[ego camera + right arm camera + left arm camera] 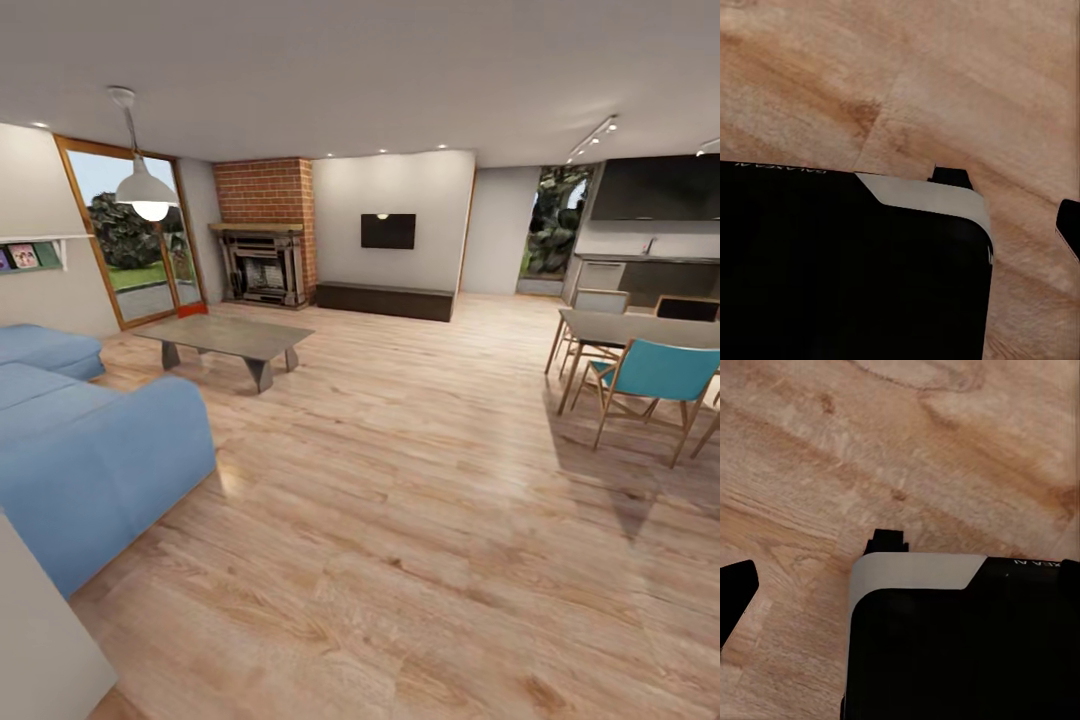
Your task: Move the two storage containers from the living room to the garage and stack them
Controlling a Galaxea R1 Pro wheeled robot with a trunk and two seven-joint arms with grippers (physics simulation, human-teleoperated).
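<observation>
I am in the living room, looking across its light wood plank floor (pixel 400 480). A small orange-red piece, one storage container (pixel 191 310), shows on the floor by the glass door (pixel 135 240), behind the low grey table (pixel 225 335). The rest of it is hidden. In the left wrist view a dark fingertip (pixel 735 592) juts in at the picture's edge above the planks. In the right wrist view another dark fingertip (pixel 1069 229) does the same. Each wrist view looks down past my black, white-edged base (pixel 960 645) (pixel 847 262). Whether the jaws are open or shut cannot be made out. The garage is out of view.
A blue sofa (pixel 90 450) stands close on the left. Brick fireplace (pixel 265 260), dark low bench (pixel 385 300) and wall TV (pixel 388 231) line the far wall. On the right are a dining table (pixel 640 330) and a teal chair (pixel 655 385). Open planks stretch between.
</observation>
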